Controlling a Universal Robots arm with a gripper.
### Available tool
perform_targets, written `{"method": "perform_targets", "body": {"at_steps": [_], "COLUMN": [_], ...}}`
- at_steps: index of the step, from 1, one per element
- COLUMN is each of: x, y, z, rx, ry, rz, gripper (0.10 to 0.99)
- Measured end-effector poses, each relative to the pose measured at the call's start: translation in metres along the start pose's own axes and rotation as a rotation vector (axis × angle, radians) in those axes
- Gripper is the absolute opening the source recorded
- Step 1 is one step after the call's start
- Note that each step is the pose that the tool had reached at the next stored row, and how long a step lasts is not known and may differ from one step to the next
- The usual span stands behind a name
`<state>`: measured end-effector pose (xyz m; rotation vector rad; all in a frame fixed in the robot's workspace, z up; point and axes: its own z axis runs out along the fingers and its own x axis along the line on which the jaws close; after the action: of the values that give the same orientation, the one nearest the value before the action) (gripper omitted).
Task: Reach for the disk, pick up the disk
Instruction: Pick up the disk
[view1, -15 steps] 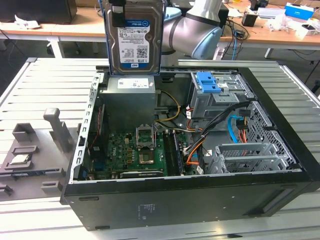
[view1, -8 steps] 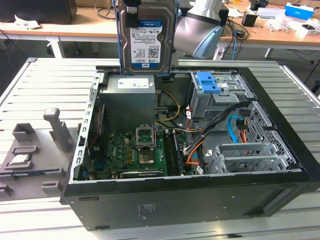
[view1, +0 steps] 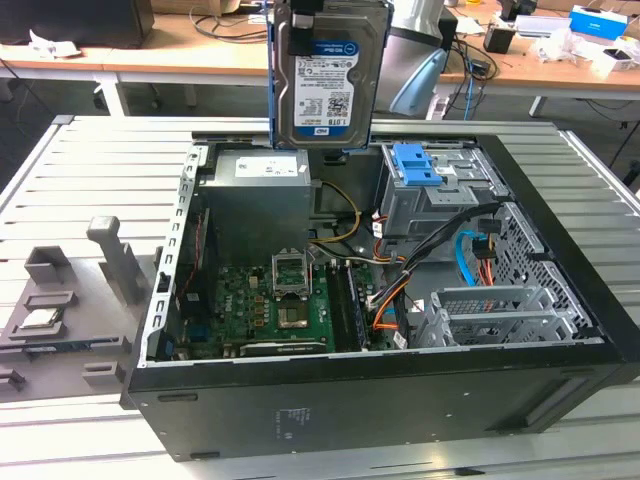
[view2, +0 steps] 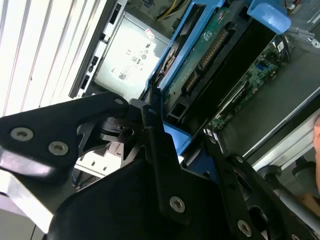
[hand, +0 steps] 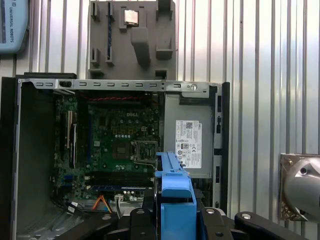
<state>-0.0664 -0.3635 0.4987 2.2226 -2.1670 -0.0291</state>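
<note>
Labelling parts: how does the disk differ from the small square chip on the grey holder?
The disk is large and rectangular; the chip is small and square. The disk hangs upright above the case, clamped in the gripper; the chip lies flat in the grey holder. The disk has a blue frame; the chip has none. Both are silvery.

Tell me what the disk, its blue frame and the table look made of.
The disk: likely a metal body, silver-grey with a dull sheen, under a glossy printed label, probably paper or film. Its blue frame: probably plastic, with uniform moulded colour and soft highlights. The table: seemingly aluminium, in pale ribbed slats with a matte look.
</note>
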Motion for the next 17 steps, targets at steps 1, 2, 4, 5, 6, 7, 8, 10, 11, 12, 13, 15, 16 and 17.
{"method": "perform_targets", "body": {"at_steps": [1, 2, 4, 5, 6, 7, 8, 10, 11, 12, 13, 15, 16, 17], "x": [0.0000, 0.0001, 0.0003, 0.0003, 0.0004, 0.0004, 0.0004, 0.0006, 0.0006, 0.0007, 0.0008, 0.0008, 0.0008, 0.0008], "y": [-0.0022, -0.0066, -0.0162, -0.0194, -0.0221, -0.0259, -0.0281, -0.0362, -0.0385, -0.0425, -0.0460, -0.0495, -0.0495, -0.0496], "z": [-0.0001, -0.0003, -0.0006, -0.0008, -0.0009, -0.0010, -0.0011, -0.0014, -0.0015, -0.0017, -0.0018, -0.0019, -0.0019, -0.0019], "rx": [0.000, 0.000, 0.000, 0.000, 0.000, 0.000, 0.000, 0.000, 0.000, 0.000, 0.000, 0.000, 0.000, 0.000], "ry": [0.0000, 0.0000, 0.0000, 0.0000, 0.0000, 0.0000, 0.0001, -0.0001, 0.0000, 0.0000, -0.0001, 0.0000, -0.0001, 0.0000], "rz": [0.000, 0.000, 0.000, 0.000, 0.000, 0.000, 0.000, 0.000, 0.000, 0.000, 0.000, 0.000, 0.000, 0.000], "gripper": [0.365, 0.365, 0.365, 0.365, 0.365, 0.365, 0.365, 0.365, 0.365, 0.365, 0.365, 0.365, 0.365, 0.365]}}
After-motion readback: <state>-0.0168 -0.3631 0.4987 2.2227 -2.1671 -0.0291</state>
